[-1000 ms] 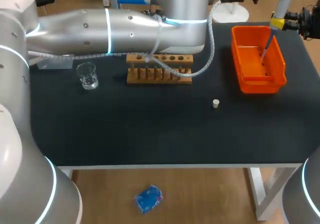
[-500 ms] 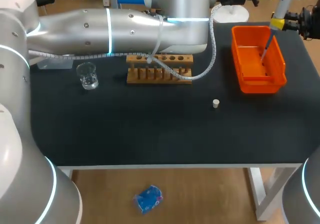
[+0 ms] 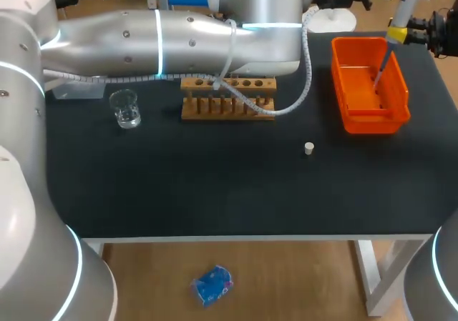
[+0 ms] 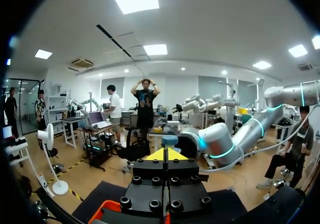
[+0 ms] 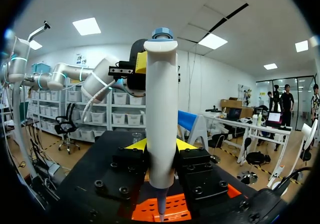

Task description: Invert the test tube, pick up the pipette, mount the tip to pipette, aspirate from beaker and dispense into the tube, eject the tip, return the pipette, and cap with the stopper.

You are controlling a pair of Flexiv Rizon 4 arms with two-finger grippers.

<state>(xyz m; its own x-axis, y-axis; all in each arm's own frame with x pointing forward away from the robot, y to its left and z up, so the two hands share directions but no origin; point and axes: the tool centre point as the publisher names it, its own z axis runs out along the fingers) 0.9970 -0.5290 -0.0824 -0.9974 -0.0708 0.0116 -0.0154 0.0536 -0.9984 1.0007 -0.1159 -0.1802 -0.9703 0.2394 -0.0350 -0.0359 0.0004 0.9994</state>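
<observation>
Upper right of the frame, the right tool [image 3: 397,33] grips the pipette [image 3: 405,5] upright over the orange bin [image 3: 368,124]. The left tool [image 4: 167,154] is pinched together, empty; the stopper [image 3: 308,148] lies on the counter [image 3: 215,185].

White pipette [image 3: 404,6] upright over orange bin [image 3: 372,126]

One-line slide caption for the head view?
Right gripper holds the pipette over the orange bin; beaker, wooden rack and stopper sit on the table.

Black table [image 3: 215,192] carrying several things.
Beaker [image 3: 127,109] sitting at ten o'clock, wooden rack [image 3: 227,99] at twelve, orange bin [image 3: 372,124] at two, white stopper [image 3: 309,148] lying at three.
</observation>
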